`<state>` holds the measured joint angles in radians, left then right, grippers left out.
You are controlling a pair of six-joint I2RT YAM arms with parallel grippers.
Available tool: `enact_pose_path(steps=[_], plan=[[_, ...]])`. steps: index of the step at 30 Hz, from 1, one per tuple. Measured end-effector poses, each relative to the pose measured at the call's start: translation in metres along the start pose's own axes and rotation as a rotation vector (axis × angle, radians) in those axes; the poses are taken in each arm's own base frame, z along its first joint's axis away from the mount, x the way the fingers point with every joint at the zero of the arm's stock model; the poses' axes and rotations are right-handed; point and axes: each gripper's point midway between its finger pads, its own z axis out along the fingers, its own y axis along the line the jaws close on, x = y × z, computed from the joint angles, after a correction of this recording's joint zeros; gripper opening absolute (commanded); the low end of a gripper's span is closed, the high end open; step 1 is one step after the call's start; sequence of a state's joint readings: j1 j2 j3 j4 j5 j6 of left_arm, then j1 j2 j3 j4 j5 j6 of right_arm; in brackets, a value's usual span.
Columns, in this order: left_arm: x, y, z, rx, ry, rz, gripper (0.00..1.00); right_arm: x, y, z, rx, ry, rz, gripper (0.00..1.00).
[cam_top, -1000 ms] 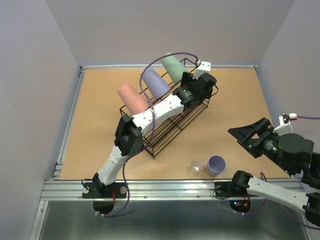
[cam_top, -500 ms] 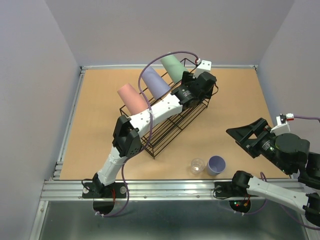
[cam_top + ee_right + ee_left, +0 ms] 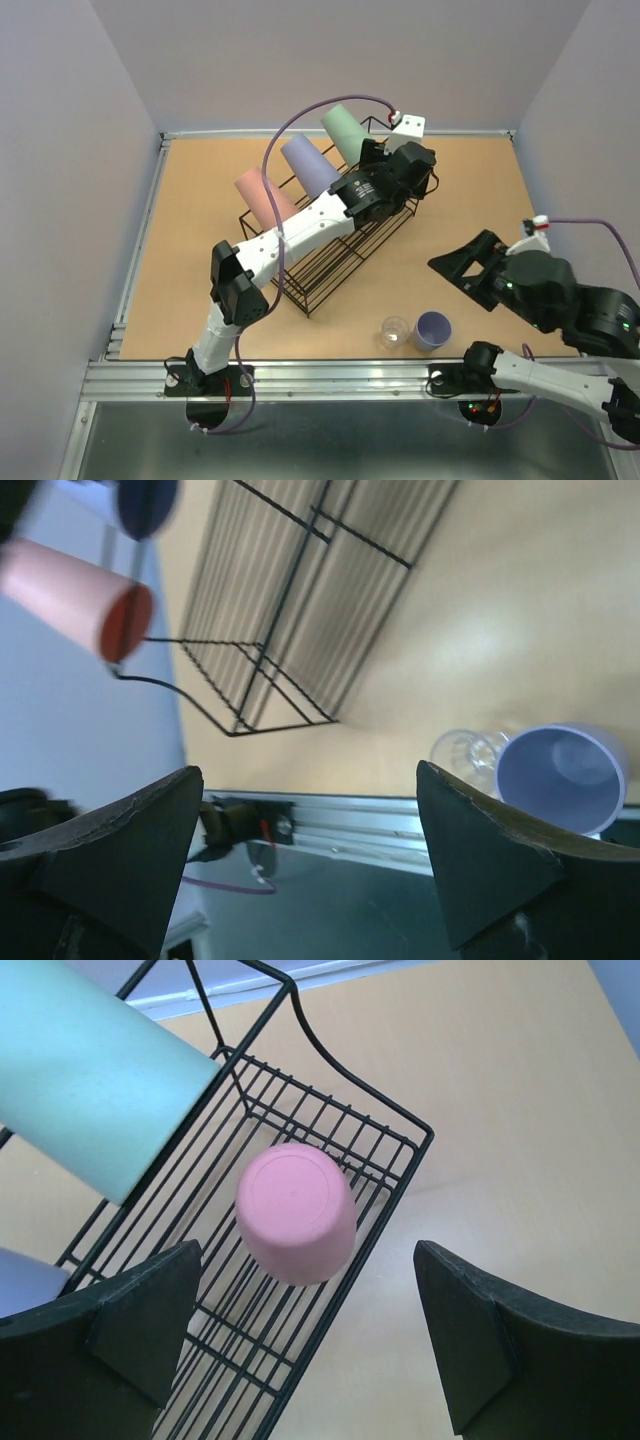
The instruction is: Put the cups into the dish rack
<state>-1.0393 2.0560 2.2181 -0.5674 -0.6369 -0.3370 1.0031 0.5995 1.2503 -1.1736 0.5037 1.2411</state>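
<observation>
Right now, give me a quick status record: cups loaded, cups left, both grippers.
rack: black dish rack, middle of table
loaded: large pink cup, large lavender cup, green cup, tilted; small pink cup, upside down
not loaded: small lavender cup, clear cup, side by side
left gripper: open, above small pink cup
right gripper: open, empty

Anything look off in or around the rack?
Nothing spilled or broken. The large pink cup, lavender cup and green cup lean steeply, poking out past the dish rack's long side. The small pink cup sits bottom-up inside.
</observation>
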Motion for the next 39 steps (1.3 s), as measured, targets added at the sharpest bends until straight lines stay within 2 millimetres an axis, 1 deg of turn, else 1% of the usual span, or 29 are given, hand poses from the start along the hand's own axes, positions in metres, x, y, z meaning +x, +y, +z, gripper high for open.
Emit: enact_pose_path(steps=[1,3,4,5,7,8,9,10,11,12,13,14,15,17,19,20,21,22,24,27,28,31,32,34,35,39], plan=[[-0.002,0.001,-0.003,-0.001,-0.001,-0.001,0.99,0.008,-0.003,0.009,0.045,0.023,-0.030,0.92],[-0.010,0.004,-0.019,-0.002,-0.010,-0.009,0.99,0.025,-0.006,0.029,0.133,0.078,-0.089,0.91],[-0.012,0.004,-0.025,0.001,-0.013,-0.013,0.99,0.030,-0.008,0.034,0.157,0.093,-0.104,0.91],[-0.018,0.004,-0.036,0.011,-0.020,-0.022,0.99,0.037,-0.010,0.042,0.190,0.112,-0.126,0.89],[-0.029,0.004,-0.058,0.037,-0.038,-0.048,0.99,0.045,-0.014,0.050,0.227,0.131,-0.150,0.85],[-0.034,0.003,-0.068,0.053,-0.046,-0.060,0.99,0.046,-0.017,0.051,0.237,0.135,-0.157,0.84],[-0.040,0.002,-0.086,0.077,-0.059,-0.076,0.99,0.047,-0.022,0.050,0.254,0.140,-0.166,0.84],[-0.044,0.003,-0.097,0.091,-0.065,-0.085,0.99,0.048,-0.025,0.050,0.261,0.143,-0.172,0.82],[-0.049,-0.001,-0.116,0.123,-0.079,-0.100,0.99,0.050,-0.029,0.050,0.272,0.148,-0.179,0.79],[-0.051,-0.003,-0.129,0.144,-0.085,-0.109,0.99,0.052,-0.033,0.051,0.283,0.153,-0.185,0.78],[-0.054,-0.007,-0.148,0.178,-0.096,-0.126,0.99,0.054,-0.038,0.051,0.298,0.161,-0.194,0.76],[-0.054,-0.009,-0.158,0.198,-0.098,-0.132,0.99,0.058,-0.045,0.052,0.317,0.173,-0.206,0.76],[-0.052,-0.013,-0.176,0.233,-0.096,-0.145,0.99,0.061,-0.050,0.054,0.332,0.181,-0.213,0.76],[-0.044,-0.018,-0.196,0.277,-0.082,-0.161,0.99,0.068,-0.062,0.057,0.363,0.198,-0.228,0.75],[-0.033,-0.020,-0.206,0.298,-0.059,-0.169,0.99,0.078,-0.079,0.060,0.404,0.221,-0.241,0.75],[-0.025,-0.021,-0.209,0.303,-0.044,-0.172,0.99,0.083,-0.089,0.062,0.427,0.235,-0.249,0.75],[-0.016,-0.020,-0.211,0.304,-0.025,-0.170,0.99,0.086,-0.093,0.062,0.435,0.241,-0.251,0.74],[-0.010,-0.019,-0.212,0.303,-0.013,-0.164,0.99,0.091,-0.102,0.063,0.454,0.257,-0.258,0.73],[0.012,-0.018,-0.214,0.302,0.024,-0.157,0.99,0.099,-0.112,0.063,0.470,0.282,-0.259,0.71],[0.030,-0.008,-0.218,0.295,0.056,-0.159,0.99,0.111,-0.122,0.069,0.482,0.313,-0.256,0.66],[0.034,-0.005,-0.220,0.295,0.062,-0.165,0.99,0.114,-0.125,0.070,0.489,0.322,-0.258,0.63],[0.036,0.006,-0.229,0.300,0.065,-0.199,0.99,0.122,-0.132,0.075,0.509,0.342,-0.265,0.56],[0.033,0.010,-0.233,0.306,0.062,-0.217,0.99,0.125,-0.134,0.077,0.515,0.347,-0.268,0.51],[0.027,0.018,-0.240,0.316,0.051,-0.254,0.99,0.128,-0.136,0.080,0.520,0.351,-0.268,0.47],[0.024,0.021,-0.244,0.321,0.045,-0.274,0.99,0.129,-0.136,0.081,0.521,0.354,-0.270,0.43],[0.016,0.030,-0.255,0.335,0.033,-0.329,0.99,0.135,-0.139,0.088,0.528,0.362,-0.270,0.39]])
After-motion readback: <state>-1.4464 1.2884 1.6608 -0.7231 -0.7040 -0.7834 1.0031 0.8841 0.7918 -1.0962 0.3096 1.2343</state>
